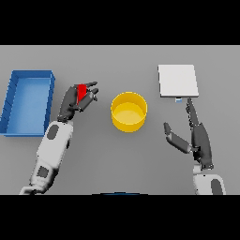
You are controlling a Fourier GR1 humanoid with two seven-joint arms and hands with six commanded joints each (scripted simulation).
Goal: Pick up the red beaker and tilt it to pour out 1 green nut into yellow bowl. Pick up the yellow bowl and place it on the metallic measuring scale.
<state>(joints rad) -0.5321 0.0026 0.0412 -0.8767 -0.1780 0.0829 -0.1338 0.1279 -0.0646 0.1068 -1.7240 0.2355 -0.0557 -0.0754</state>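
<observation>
From the head view I read the scene as follows.

1. Left hand [77,99]: it sits at about 10 o'clock from the table centre, with its forearm running in from the lower left edge. Its fingers and thumb are curled round the red beaker [82,92], which shows only as a small red patch between the dark fingers. I cannot tell the beaker's exact tilt, nor see into it. The held beaker is to the left of the bowl, near it but not over its rim.

2. Yellow bowl [129,111]: it stands upright on the grey table [117,159], roughly at the centre, between the two hands and touched by neither. I see a plain yellow interior; I cannot make out any nut inside.

3. Right hand [197,136]: it lies at about 4 o'clock from the bowl, well apart from it. Its fingers are straight and point toward 12 o'clock, the thumb is spread toward the bowl, and it holds nothing.

4. Metallic measuring scale [177,80]: a pale square plate at about 2 o'clock, with a small display patch on its near edge. The right hand's fingertips end just beside that edge; I cannot tell whether they touch it.

5. Blue tray [14,101]: an open rectangular bin at 9 o'clock, along the table's left side, just beyond the left hand.
</observation>
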